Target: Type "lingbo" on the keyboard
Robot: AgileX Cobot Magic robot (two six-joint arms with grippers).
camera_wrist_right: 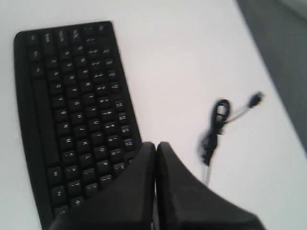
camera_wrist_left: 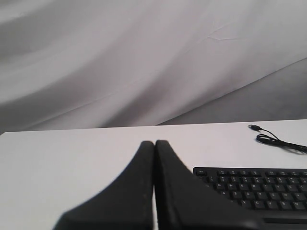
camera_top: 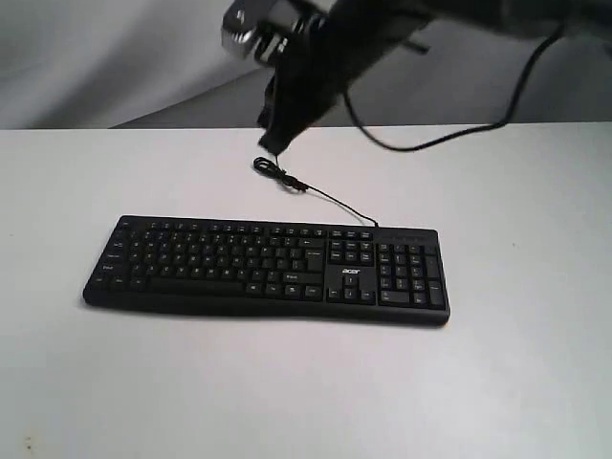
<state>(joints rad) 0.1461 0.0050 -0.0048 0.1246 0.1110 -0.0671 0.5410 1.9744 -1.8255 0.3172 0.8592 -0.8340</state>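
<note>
The black keyboard [camera_top: 268, 271] lies flat on the white table [camera_top: 516, 363], with its number pad and acer logo toward the right. Its thin USB cable [camera_top: 316, 189] runs back from the top edge and ends in a small coil. My right gripper [camera_top: 274, 148] hangs high above the far side of the keyboard, near the cable coil, its fingers pressed together on nothing. In the right wrist view that gripper [camera_wrist_right: 155, 145] is shut above the keyboard [camera_wrist_right: 72, 110]. My left gripper [camera_wrist_left: 154, 143] is shut too, beside the keyboard [camera_wrist_left: 259, 189] corner; the exterior view does not show it.
A grey cloth backdrop [camera_top: 105, 57] hangs behind the table's far edge. A black arm cable [camera_top: 430, 143] loops down from the right arm over the back of the table. White tabletop surrounds the keyboard.
</note>
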